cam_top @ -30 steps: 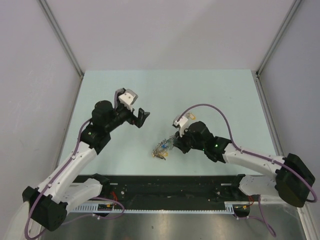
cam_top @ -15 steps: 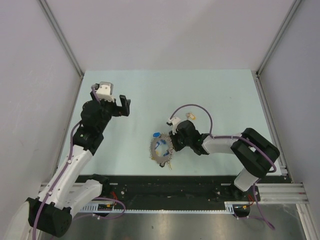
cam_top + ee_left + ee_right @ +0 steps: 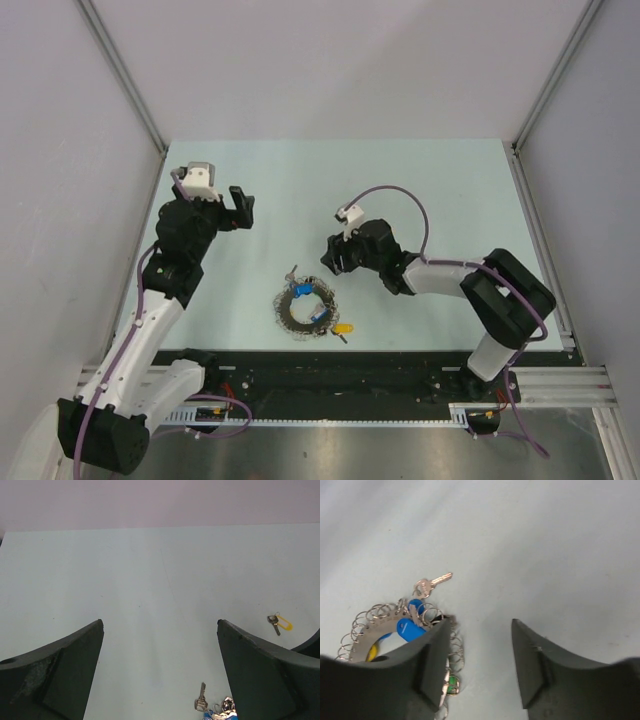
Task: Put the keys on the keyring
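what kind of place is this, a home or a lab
Probably a robotics lab cell: a left arm and right arm bolted at the near edge of the table, bare grey walls with metal posts around it, a keyring as the work piece.

The desk (image 3: 430,180) is a smooth, matt, pale green sheet with a few faint scuff lines. The keyring (image 3: 375,628) is dull grey metal, a flat band edged with thin, bright wire loops. On it hang a shiny silver key (image 3: 434,581) and a glossy blue plastic tag (image 3: 410,629). The yellow-tagged key (image 3: 274,624) has a bright metal blade and a smooth yellow plastic tag. The fingers (image 3: 55,675) of the left end effector (image 3: 160,630) are dark matt plastic, one of them worn pale and rough in a patch. Those of the right end effector (image 3: 481,630) are the same dark matt plastic, and smooth. The arm shells (image 3: 150,330) are glossy white plastic.
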`<state>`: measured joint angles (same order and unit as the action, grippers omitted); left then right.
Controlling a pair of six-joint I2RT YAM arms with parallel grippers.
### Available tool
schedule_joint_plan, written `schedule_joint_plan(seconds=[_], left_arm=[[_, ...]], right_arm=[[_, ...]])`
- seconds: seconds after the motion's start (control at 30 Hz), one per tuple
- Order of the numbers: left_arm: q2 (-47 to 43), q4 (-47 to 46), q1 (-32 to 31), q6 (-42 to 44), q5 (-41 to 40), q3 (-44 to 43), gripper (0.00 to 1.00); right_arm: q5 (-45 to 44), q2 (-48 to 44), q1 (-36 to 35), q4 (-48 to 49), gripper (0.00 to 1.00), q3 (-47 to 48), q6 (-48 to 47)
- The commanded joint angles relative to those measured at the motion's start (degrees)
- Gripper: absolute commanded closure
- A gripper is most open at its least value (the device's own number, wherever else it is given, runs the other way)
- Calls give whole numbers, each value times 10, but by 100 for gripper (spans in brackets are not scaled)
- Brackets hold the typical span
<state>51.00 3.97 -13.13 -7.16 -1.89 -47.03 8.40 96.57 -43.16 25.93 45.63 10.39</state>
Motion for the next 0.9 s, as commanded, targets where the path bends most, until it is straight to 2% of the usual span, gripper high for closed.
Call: schedule_joint_plan(seconds=[0.0,0.2,0.47,0.63,0.87], left_arm=[[-6,-12,6,-16,3,-3,0],[-10,-2,7,-16,-12,-8,0],[-29,14,7,-30,-48,-15,0],[-37,14,7,-27,-51,-15,0],[-64,30,7,-28,-62,0,0]], right_arm=[[-6,-65,24,-10,38,16,-16],[-33,-162,61,-79,17,16,-26],[-142,-297,148,-184,2,14,38],[-258,-420,167,-236,0,4,66],[-321,-581,171,-311,0,-10,52]])
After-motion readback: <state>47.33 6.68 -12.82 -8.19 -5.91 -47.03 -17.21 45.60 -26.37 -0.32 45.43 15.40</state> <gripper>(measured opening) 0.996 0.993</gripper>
